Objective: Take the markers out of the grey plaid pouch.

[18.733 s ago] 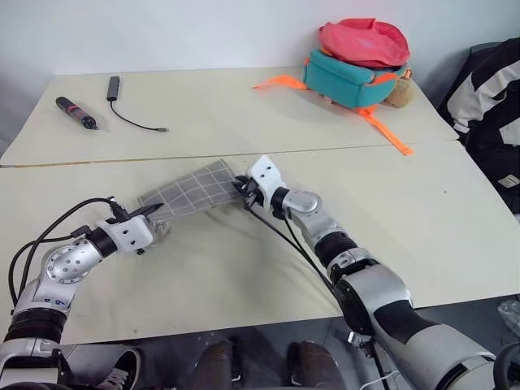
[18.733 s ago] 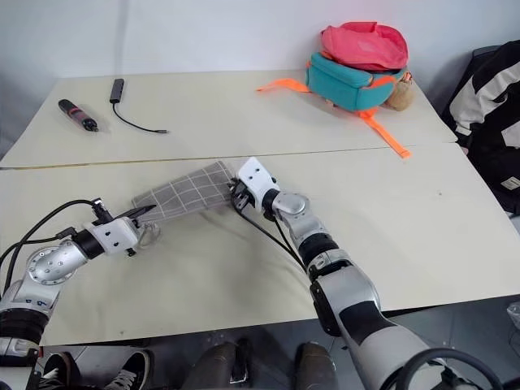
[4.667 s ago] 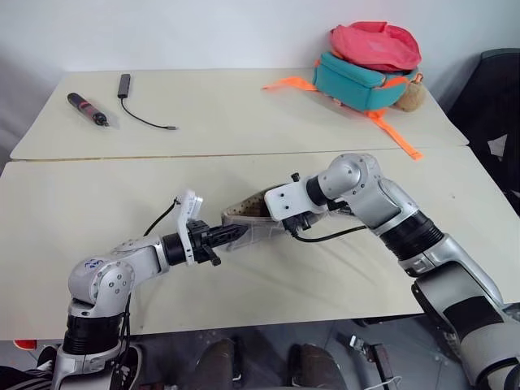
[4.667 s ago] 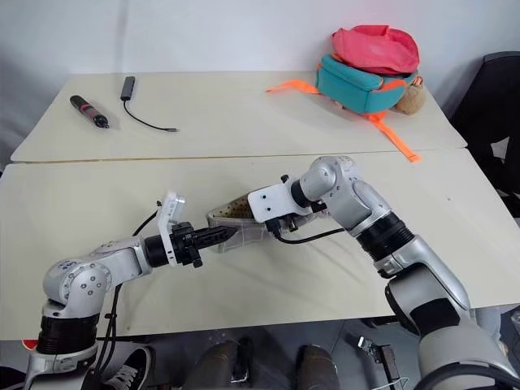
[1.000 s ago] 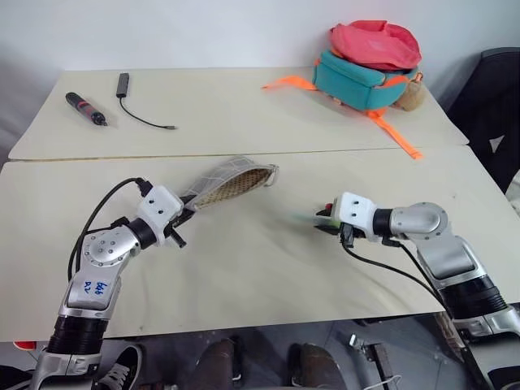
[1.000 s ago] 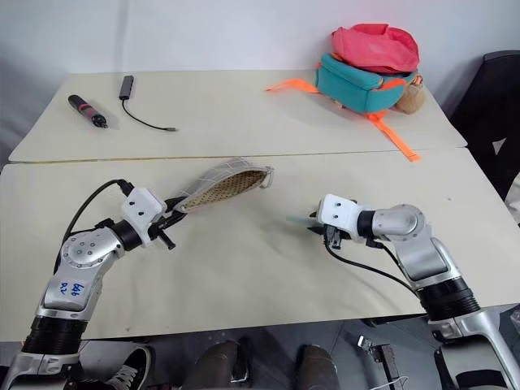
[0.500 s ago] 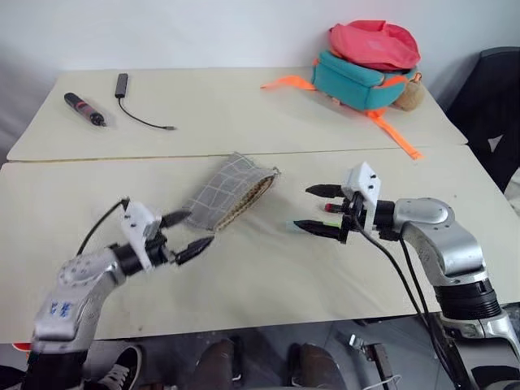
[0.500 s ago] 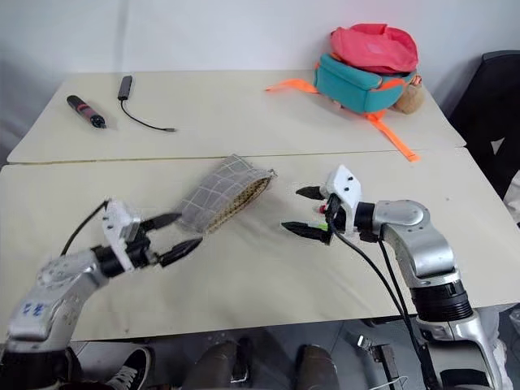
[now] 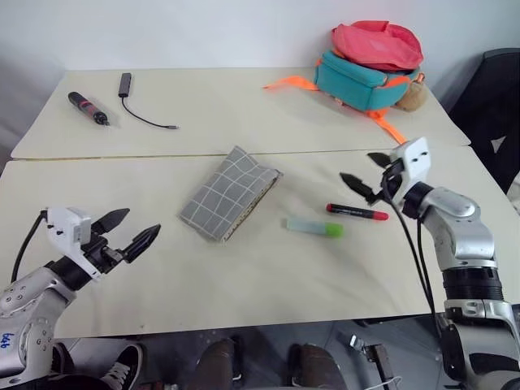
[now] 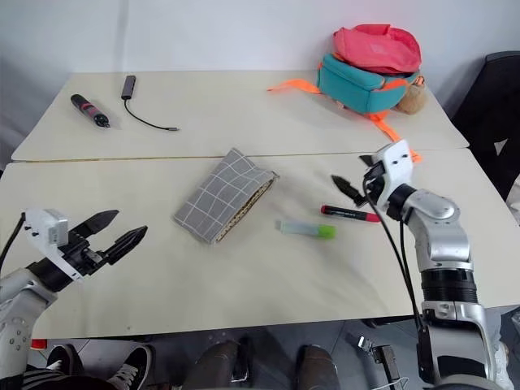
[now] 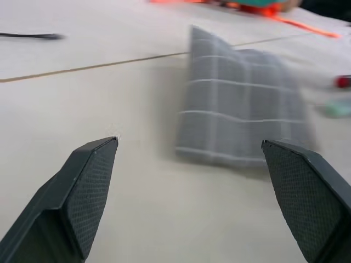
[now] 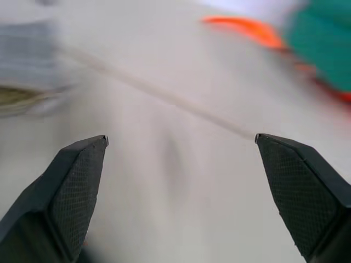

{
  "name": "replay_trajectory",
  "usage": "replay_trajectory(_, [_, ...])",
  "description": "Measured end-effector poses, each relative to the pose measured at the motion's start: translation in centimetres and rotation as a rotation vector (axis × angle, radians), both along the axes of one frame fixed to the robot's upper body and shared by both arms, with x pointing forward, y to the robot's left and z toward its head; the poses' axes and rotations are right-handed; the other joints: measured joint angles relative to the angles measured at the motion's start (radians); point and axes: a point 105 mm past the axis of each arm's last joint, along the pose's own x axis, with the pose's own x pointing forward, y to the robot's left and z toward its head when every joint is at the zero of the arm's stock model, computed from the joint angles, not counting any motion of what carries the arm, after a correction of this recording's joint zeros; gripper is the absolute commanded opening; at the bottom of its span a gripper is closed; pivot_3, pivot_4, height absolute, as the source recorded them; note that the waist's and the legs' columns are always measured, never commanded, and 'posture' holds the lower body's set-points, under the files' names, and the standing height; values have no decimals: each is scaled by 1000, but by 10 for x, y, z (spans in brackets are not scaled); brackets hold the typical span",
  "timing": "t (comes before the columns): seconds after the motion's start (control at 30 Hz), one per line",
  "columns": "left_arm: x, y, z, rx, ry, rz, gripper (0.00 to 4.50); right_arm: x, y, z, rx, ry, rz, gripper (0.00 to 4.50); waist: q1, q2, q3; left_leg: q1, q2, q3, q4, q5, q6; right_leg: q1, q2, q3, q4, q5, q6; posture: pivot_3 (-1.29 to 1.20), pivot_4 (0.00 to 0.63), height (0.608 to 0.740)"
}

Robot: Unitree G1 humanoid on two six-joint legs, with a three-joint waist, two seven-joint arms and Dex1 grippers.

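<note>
The grey plaid pouch point(image 9: 228, 192) lies flat near the middle of the nearer of two cream tables point(image 9: 268, 276), its open end turned toward the robot's right and a strip of brownish lining showing along the lower edge. Both markers are out on the tabletop to its right: the pale mint marker point(image 9: 314, 227), green cap pointing away from the pouch, sits just beside it, and the slim red marker point(image 9: 357, 212) lies a little farther right and slightly farther back — the two near each other but not touching.

The left gripper point(image 9: 127, 231) hovers low over the table's near-left edge, well apart from the pouch, its black fingers spread wide with nothing between them. The right gripper point(image 9: 367, 171) hangs above the table beyond the red marker, fingers likewise wide apart and empty.

On the far table rest a teal-and-pink backpack point(image 9: 366, 65) with orange straps, a black-and-red pen-like tool point(image 9: 83, 108) and a small black adapter with a cable point(image 9: 138, 101).
</note>
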Motion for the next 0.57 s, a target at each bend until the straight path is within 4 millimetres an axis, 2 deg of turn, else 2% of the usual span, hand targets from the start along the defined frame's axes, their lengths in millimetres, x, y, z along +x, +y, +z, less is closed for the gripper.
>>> replay_trajectory(0.17, [-2,11,-14,29,-5,81,4463,11,-46,-24,52,27,-229,4500,1,0,0,0,0,1,0,0,0,0,0,1,0,0,0,0,150,740])
replay_trajectory(0.27, [-6,11,-21,26,-1,96,4463,9,-69,-38,24,38,-328,4500,-1,0,0,0,0,1,0,0,0,0,0,1,0,0,0,0,150,740])
replay_trajectory(0.57, [-6,8,-19,26,-22,84,4463,6,-90,-47,78,12,-426,4500,-12,1,1,0,0,1,0,1,1,0,0,1,0,0,0,0,150,740])
